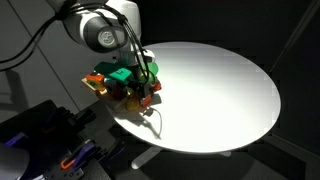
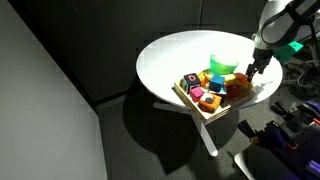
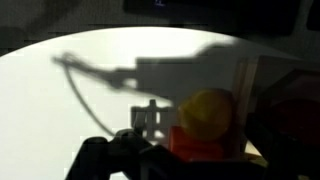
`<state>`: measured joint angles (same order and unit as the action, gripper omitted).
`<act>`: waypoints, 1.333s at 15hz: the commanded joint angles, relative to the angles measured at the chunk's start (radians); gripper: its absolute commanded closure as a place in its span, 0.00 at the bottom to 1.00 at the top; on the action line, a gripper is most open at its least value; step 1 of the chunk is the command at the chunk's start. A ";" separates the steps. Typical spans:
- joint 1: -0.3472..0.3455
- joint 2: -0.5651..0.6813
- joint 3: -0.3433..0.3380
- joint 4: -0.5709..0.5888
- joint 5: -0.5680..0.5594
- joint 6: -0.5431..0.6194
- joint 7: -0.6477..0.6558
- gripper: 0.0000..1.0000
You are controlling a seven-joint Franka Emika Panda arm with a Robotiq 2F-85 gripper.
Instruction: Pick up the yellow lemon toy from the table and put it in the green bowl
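Note:
The yellow lemon toy (image 3: 205,112) rests on a red-orange toy piece (image 3: 195,148) at the edge of a wooden tray of toys; it fills the middle of the wrist view. My gripper (image 3: 195,168) hangs just above it, its dark fingers spread on either side and holding nothing. In both exterior views the gripper (image 1: 141,86) (image 2: 255,68) is over the tray's end, next to the green bowl (image 2: 222,65) (image 1: 122,73). The bowl stands on the white round table (image 2: 165,55) (image 1: 220,90) behind the tray.
The wooden tray (image 2: 205,108) (image 1: 98,88) holds several coloured toy pieces, red, pink, orange and yellow, at the table's edge. Dark equipment and cables (image 1: 45,130) lie below the table. My arm's shadow falls across the tabletop (image 3: 120,75).

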<state>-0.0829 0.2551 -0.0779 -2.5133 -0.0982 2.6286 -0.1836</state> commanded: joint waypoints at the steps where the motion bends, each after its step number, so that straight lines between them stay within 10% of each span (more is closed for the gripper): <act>1: -0.022 0.012 0.023 -0.010 0.025 0.071 -0.046 0.00; 20: -0.061 0.064 0.033 -0.008 0.021 0.159 -0.073 0.00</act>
<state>-0.1182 0.3137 -0.0608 -2.5182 -0.0975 2.7650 -0.2181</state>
